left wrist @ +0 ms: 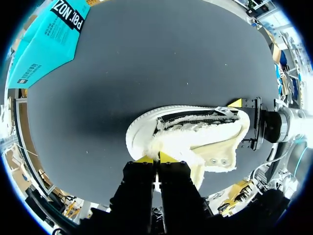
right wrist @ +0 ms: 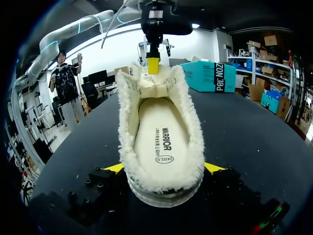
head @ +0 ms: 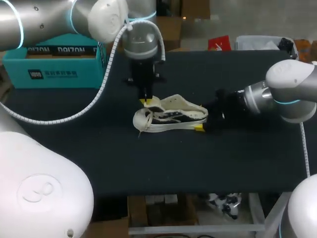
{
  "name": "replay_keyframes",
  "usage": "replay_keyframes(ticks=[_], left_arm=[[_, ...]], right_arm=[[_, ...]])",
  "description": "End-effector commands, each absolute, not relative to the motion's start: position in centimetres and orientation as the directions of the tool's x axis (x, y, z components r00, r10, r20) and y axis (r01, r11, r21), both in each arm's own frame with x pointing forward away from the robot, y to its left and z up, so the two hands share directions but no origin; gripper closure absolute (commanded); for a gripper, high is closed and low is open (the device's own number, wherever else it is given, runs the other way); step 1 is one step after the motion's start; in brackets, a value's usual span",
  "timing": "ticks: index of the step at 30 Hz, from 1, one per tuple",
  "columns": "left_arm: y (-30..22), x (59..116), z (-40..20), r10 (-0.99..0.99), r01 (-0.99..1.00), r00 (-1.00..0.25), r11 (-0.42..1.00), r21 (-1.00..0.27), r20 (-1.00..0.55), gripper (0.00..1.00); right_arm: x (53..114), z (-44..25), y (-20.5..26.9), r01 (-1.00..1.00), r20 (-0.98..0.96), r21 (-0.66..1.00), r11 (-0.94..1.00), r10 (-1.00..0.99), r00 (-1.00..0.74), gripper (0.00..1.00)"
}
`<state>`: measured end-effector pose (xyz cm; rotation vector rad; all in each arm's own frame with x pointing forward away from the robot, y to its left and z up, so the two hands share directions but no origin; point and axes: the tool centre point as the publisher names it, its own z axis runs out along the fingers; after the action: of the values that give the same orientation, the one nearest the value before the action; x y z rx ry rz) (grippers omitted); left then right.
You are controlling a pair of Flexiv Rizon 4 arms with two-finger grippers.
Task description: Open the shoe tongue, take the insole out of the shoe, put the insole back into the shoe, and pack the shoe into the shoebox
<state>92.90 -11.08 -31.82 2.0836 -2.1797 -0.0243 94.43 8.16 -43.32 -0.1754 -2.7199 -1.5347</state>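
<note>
In the head view the shoe [head: 171, 118] stands upright on the bench [head: 148, 168] between both arms, well apart from the teal shoebox [head: 49, 69]. In the left wrist view the left pincer [left wrist: 156, 157] looks clenched on the fleecy tongue [left wrist: 183, 142] just ahead of it, likely to draw it open. In the right wrist view the right pincer [right wrist: 165, 168] clamps the shoe's heel between its fingers, probably as a brace, with the insole [right wrist: 159, 139] inside, straight ahead.
</note>
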Motion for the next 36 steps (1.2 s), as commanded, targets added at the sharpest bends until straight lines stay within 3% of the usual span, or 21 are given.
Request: replay_keyframes(ticks=[1, 5, 6, 8, 9, 10, 11, 12, 13, 14, 16, 20, 23, 36], left_arm=[[-10.3, 93.7, -32.9, -0.955, -0.989, -0.045, 0.084, 0.124, 0.294, 1.0], [-10.1, 92.9, -31.6, -0.943, -0.984, -0.102, 0.141, 0.106, 0.315, 0.5], [-9.9, 92.8, -30.9, -0.94, -0.985, -0.116, 0.151, 0.086, 0.321, 0.31], [-9.7, 92.1, -29.3, -0.928, -0.981, -0.163, 0.19, 0.049, 0.334, 0.21], [-9.5, 91.8, -28.3, -0.922, -0.979, -0.184, 0.203, 0.022, 0.341, 0.21], [-9.4, 91.6, -27.2, -0.912, -0.973, -0.216, 0.23, -0.001, 0.348, 0.28], [-9.4, 91.4, -26.2, -0.902, -0.965, -0.25, 0.262, -0.016, 0.353, 0.51], [-9.5, 91.4, -25.3, -0.894, -0.957, -0.282, 0.287, -0.038, 0.349, 0.62], [-9.6, 91.3, -24.5, -0.883, -0.945, -0.321, 0.322, -0.056, 0.344, 0.87], [-9.9, 91.1, -23.8, -0.87, -0.928, -0.367, 0.366, -0.069, 0.33, 1.0], [-10.7, 91.0, -22.7, -0.836, -0.886, -0.462, 0.451, -0.111, 0.295, 1.0], [-12.2, 90.3, -21.1, -0.609, -0.643, -0.754, 0.76, -0.091, 0.244, 1.0], [-13.3, 89.5, -20.4, -0.232, -0.246, -0.937, 0.969, -0.022, 0.259, 1.0], [-14.0, 89.6, -20.3, -0.228, -0.234, -0.946, 0.972, -0.003, 0.232, 1.0]], right_arm=[[94.6, -44.3, 8.0, 0.104, 0.067, 0.854, 0.51, 0.09, -0.994, 1.0], [94.6, -44.3, 8.0, 0.104, 0.067, 0.854, 0.51, 0.09, -0.994, 1.0], [94.6, -44.3, 8.0, 0.104, 0.067, 0.854, 0.51, 0.09, -0.994, 1.0], [94.6, -44.3, 8.0, 0.104, 0.067, 0.854, 0.51, 0.09, -0.994, 1.0], [94.6, -44.3, 8.0, 0.104, 0.067, 0.854, 0.51, 0.09, -0.994, 1.0], [94.6, -44.3, 8.0, 0.104, 0.067, 0.854, 0.51, 0.09, -0.994, 1.0], [94.6, -44.3, 8.0, 0.104, 0.067, 0.854, 0.51, 0.09, -0.994, 1.0], [94.6, -44.3, 8.0, 0.104, 0.067, 0.854, 0.51, 0.09, -0.994, 1.0], [94.6, -44.3, 8.0, 0.104, 0.067, 0.854, 0.51, 0.09, -0.994, 1.0], [94.6, -44.3, 8.0, 0.104, 0.067, 0.854, 0.51, 0.09, -0.994, 1.0], [94.6, -44.3, 8.0, 0.104, 0.067, 0.854, 0.51, 0.09, -0.994, 1.0], [94.6, -44.3, 8.0, 0.104, 0.067, 0.854, 0.51, 0.09, -0.994, 1.0], [94.6, -44.3, 8.0, 0.104, 0.067, 0.854, 0.51, 0.09, -0.994, 1.0], [94.6, -44.3, 8.0, 0.104, 0.067, 0.854, 0.51, 0.09, -0.994, 1.0]])
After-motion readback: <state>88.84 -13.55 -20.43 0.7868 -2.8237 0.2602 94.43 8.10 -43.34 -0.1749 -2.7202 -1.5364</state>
